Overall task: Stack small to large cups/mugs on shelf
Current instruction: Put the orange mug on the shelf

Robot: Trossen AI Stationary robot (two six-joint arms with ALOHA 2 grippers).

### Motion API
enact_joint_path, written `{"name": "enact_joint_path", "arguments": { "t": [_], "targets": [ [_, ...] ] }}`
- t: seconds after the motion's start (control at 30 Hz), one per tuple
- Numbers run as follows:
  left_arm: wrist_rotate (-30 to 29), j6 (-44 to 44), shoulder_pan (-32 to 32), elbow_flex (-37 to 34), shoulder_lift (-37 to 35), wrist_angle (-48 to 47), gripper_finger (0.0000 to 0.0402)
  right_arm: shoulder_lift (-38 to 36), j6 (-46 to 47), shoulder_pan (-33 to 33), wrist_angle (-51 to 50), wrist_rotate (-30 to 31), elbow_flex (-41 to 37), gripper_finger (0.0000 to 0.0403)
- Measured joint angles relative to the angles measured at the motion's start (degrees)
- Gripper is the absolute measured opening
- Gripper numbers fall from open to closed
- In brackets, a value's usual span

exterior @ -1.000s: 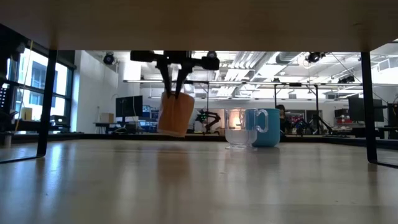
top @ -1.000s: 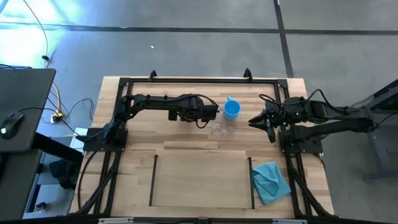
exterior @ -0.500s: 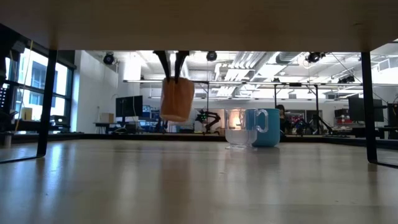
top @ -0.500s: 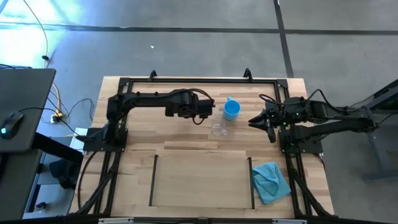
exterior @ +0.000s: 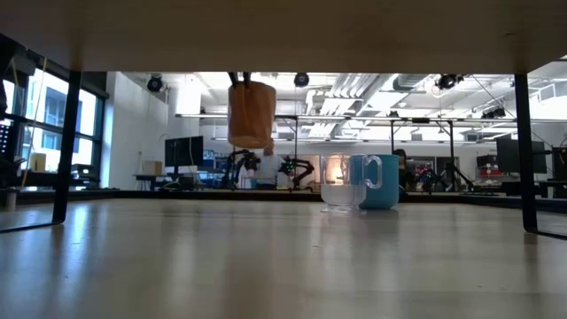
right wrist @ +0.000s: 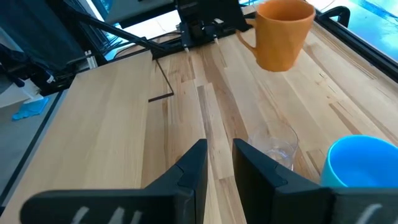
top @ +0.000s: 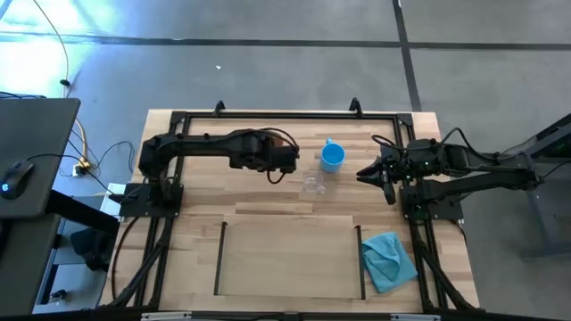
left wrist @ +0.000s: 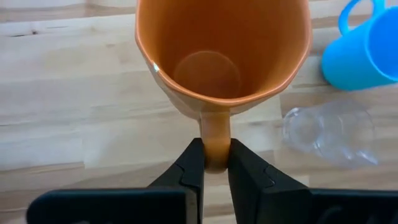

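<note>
One mug, the orange mug (left wrist: 221,59), now hangs higher and farther from the blue mug (top: 333,158), handle pinched by the left gripper (left wrist: 213,163) (right gripper (right wrist: 219,163) idle, slightly parted).

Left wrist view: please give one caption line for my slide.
Left tool holds orange mug by its handle above the table.

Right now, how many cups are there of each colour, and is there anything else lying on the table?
Orange mug, held by its handle in the left pincer: 1
Blue mug: 1
Clear glass cup: 1
Teal cloth: 1
Total: 4
</note>
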Motion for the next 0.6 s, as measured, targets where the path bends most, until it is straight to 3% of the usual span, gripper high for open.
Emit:
{"name": "enact_joint_path", "arguments": {
  "t": [0.6],
  "targets": [
    [-3.9,-9.5,-9.0,0.0,-2.0,-4.6,0.0032,0.0,0.1,0.0,0.1,0.0,0.0,0.0067]
  ]
}}
